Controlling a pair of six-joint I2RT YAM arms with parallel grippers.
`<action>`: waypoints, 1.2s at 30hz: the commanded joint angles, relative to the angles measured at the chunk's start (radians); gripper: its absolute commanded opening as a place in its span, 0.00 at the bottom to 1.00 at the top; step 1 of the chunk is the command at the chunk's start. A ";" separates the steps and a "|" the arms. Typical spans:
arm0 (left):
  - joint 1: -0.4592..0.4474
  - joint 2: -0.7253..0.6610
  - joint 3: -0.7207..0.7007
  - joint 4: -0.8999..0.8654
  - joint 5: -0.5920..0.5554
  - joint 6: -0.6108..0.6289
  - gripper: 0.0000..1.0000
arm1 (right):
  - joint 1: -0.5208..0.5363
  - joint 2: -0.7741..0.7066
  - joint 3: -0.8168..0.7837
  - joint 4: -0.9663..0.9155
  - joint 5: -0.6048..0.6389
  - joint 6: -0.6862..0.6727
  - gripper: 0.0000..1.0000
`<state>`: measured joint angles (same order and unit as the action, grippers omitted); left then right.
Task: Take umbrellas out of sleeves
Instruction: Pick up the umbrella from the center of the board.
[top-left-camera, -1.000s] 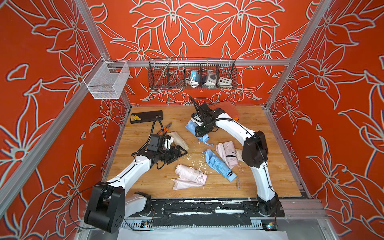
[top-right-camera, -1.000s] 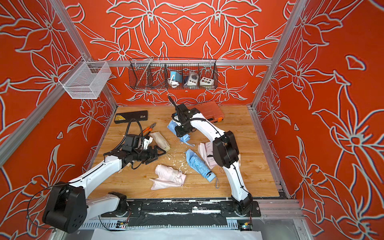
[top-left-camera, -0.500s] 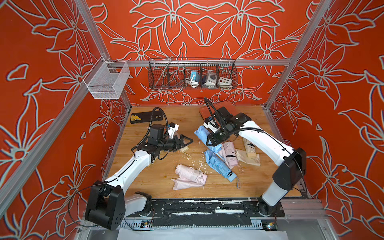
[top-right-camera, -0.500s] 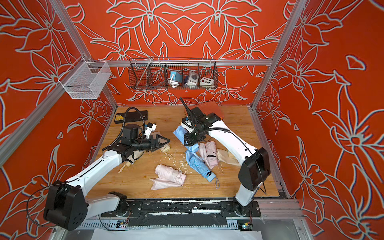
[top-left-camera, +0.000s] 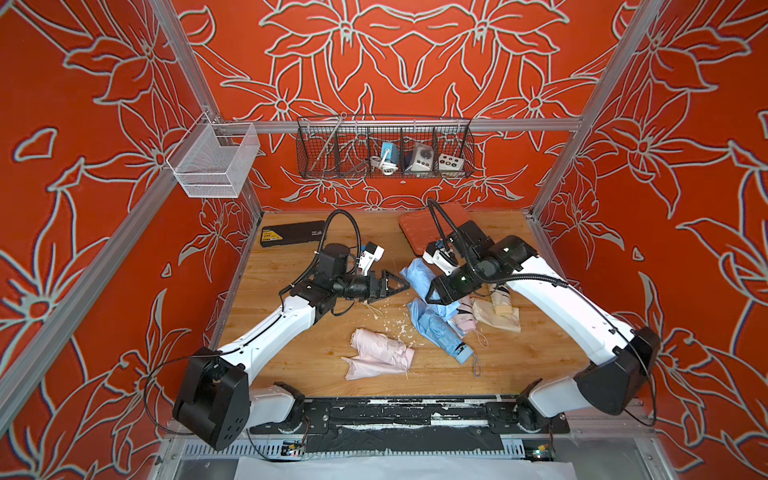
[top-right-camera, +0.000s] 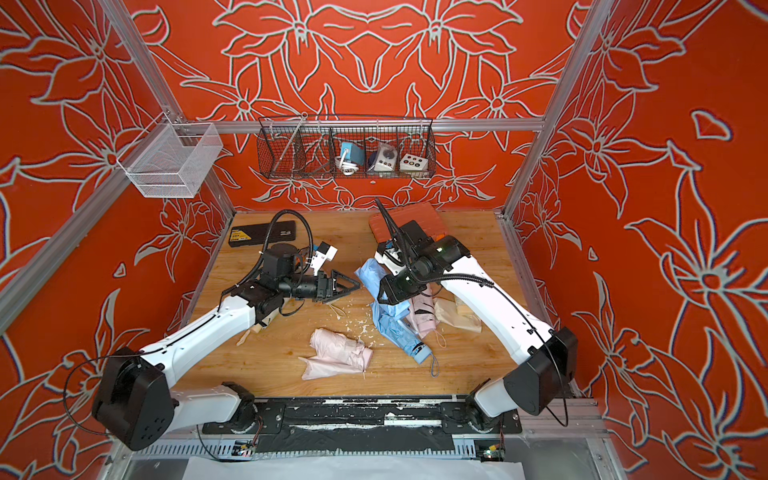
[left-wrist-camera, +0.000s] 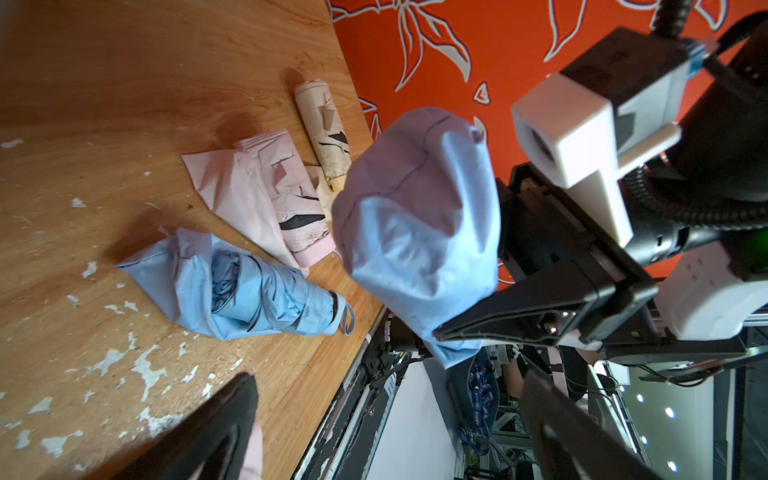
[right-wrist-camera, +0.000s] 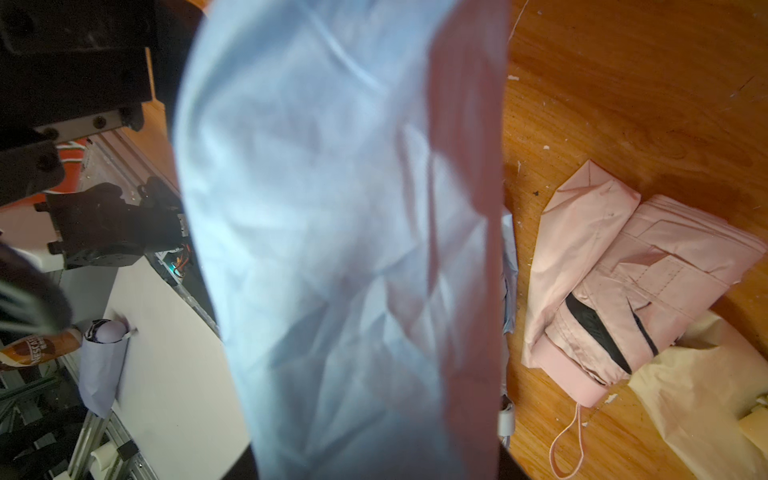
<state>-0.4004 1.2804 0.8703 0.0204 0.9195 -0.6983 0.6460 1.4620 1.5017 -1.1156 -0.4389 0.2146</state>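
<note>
My right gripper (top-left-camera: 433, 296) is shut on a bulging light blue sleeve (top-left-camera: 419, 275) (left-wrist-camera: 419, 220), held above the table; what is inside it is hidden. The same fabric fills the right wrist view (right-wrist-camera: 340, 249). My left gripper (top-left-camera: 395, 285) (left-wrist-camera: 386, 428) hovers just left of it, open and empty, jaws pointing at the sleeve. On the table lie a blue umbrella (top-left-camera: 440, 332) half out of its sleeve, a pink umbrella (top-left-camera: 380, 351) on its limp pink sleeve, another pink umbrella (left-wrist-camera: 291, 199) and a cream umbrella (left-wrist-camera: 324, 124) under the right arm.
An orange case (top-left-camera: 432, 224) and a black case (top-left-camera: 291, 235) lie at the back of the wooden table (top-left-camera: 299, 365). A wire basket (top-left-camera: 386, 153) hangs on the back wall, a white mesh basket (top-left-camera: 212, 162) on the left. White flecks litter the middle.
The right arm swung from the back toward the middle, carrying the blue sleeve. The left gripper rose higher, turned toward the sleeve and opened wider.
</note>
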 joint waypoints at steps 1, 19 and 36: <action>-0.009 0.008 0.035 0.046 0.025 -0.028 0.98 | 0.006 -0.031 0.010 -0.013 -0.047 0.013 0.42; -0.013 -0.009 0.087 0.055 -0.036 -0.106 0.97 | 0.036 -0.071 0.008 0.048 -0.164 0.067 0.40; -0.015 -0.025 0.059 0.046 -0.032 -0.101 0.78 | 0.102 0.022 0.084 0.073 -0.187 0.051 0.40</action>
<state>-0.4080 1.2804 0.9337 0.0635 0.8818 -0.8059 0.7406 1.4742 1.5311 -1.0649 -0.5995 0.2768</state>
